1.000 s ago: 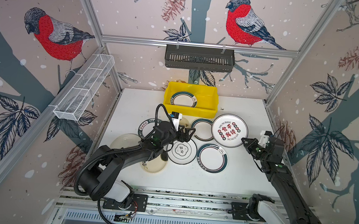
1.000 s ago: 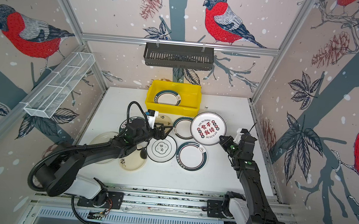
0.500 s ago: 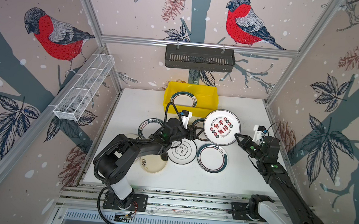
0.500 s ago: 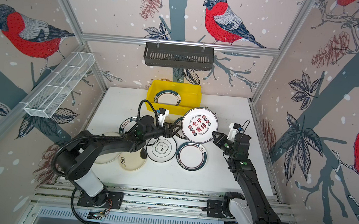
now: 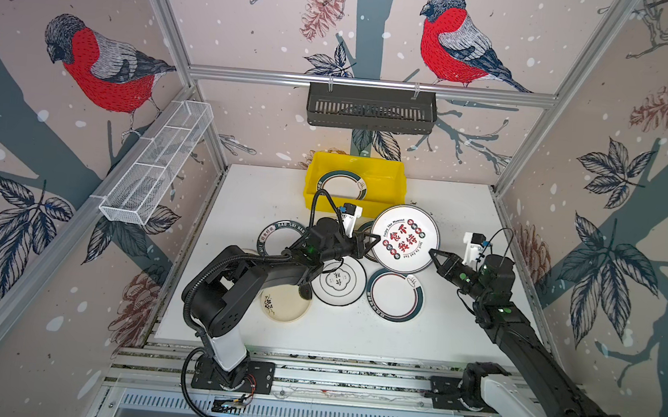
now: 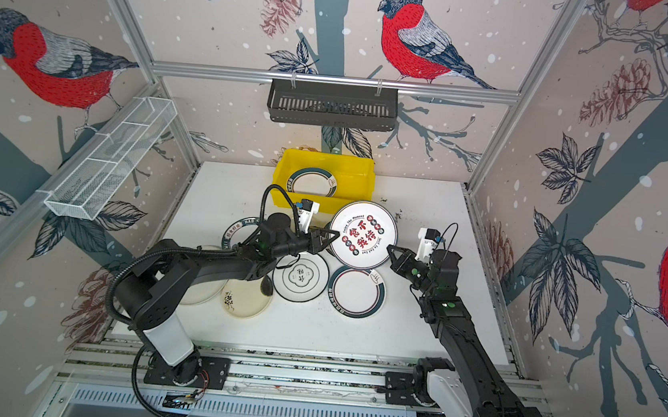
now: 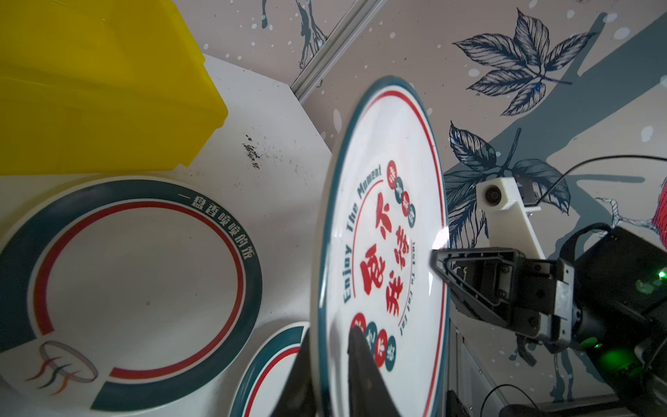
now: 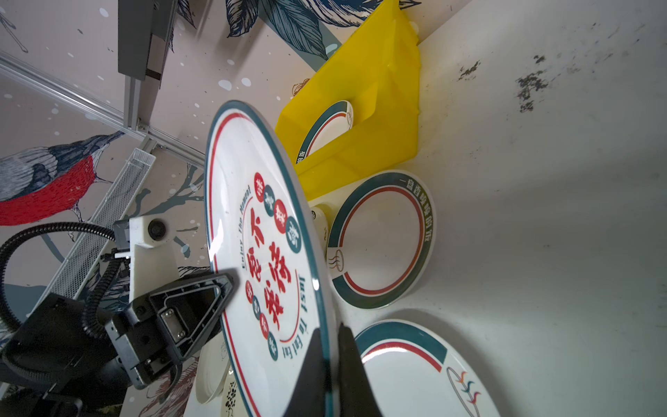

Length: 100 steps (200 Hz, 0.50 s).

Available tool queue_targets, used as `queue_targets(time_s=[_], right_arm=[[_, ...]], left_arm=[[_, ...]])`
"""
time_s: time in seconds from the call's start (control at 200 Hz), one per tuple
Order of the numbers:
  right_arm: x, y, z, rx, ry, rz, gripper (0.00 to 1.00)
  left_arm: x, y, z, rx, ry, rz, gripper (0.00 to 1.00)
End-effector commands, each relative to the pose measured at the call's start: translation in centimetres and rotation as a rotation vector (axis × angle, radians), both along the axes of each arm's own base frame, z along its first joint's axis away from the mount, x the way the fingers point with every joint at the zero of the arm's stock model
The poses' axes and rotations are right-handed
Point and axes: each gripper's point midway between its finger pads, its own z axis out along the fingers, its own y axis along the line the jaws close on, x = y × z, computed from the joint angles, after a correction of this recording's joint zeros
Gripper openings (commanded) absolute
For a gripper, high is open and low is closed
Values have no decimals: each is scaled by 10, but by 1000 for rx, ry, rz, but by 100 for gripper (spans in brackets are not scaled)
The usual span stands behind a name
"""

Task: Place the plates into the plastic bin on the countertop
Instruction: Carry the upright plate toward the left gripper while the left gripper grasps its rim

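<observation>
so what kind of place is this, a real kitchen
Probably a robot test cell, not a real kitchen: printed bird wall panels in an aluminium frame, two robot arms bolted to a front rail, plates on a white countertop beside a yellow plastic bin.

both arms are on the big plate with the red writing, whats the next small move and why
Probably open the right gripper and let go. The plate is held above the table, with both grippers' jaws closed on opposite rims, and the yellow bin sits close behind, nearer the left gripper. One grip looks enough to carry it over.
</observation>
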Motion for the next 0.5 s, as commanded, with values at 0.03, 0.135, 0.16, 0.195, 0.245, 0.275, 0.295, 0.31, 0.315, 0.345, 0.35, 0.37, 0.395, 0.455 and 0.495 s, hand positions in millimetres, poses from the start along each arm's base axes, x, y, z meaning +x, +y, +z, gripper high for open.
queue_targets(time_s=[0.03, 0.135, 0.16, 0.195, 0.245, 0.275, 0.295, 0.31, 0.315, 0.345, 0.35, 0.37, 0.395, 0.455, 0.495], right_arm=[[4, 6, 18, 9, -78, 17, 0], [4, 8, 22, 4, -92, 22, 10], [5, 8, 23, 4, -95, 21, 20], [5, 9, 24, 2, -100, 22, 43], [5, 10, 27, 2, -110, 26, 75], [5, 10, 28, 0, -113, 23, 84], [5, 10, 29, -2, -114, 20, 88], [5, 10, 30, -3, -116, 19, 90], [5, 10, 31, -3, -118, 18, 90], [5, 10, 32, -7, -123, 13, 93], [5, 10, 33, -9, -123, 12, 94], [5, 9, 34, -13, -128, 6, 96], [5, 9, 36, -20, -134, 0, 97], [5, 5, 40, -39, -143, -26, 100], [5, 3, 43, -53, -152, -41, 100]], left_arm=[[-3, -8, 16, -44, -53, -51, 6], [-2, -10, 16, -54, -48, -52, 0], [-2, -10, 18, -56, -50, -51, 0], [-1, -10, 18, -54, -51, -47, 0], [4, -8, 18, -48, -45, -23, 0], [7, -7, 18, -45, -37, -7, 0], [10, -6, 19, -46, -39, 0, 0], [11, -6, 21, -48, -43, 1, 0], [11, -6, 21, -49, -44, 1, 0], [14, -5, 25, -55, -52, 7, 0], [15, -4, 26, -56, -55, 8, 0], [17, -3, 29, -58, -61, 15, 0], [21, -1, 32, -59, -69, 26, 0], [31, 3, 39, -50, -92, 52, 0], [40, 8, 44, -45, -105, 67, 0]])
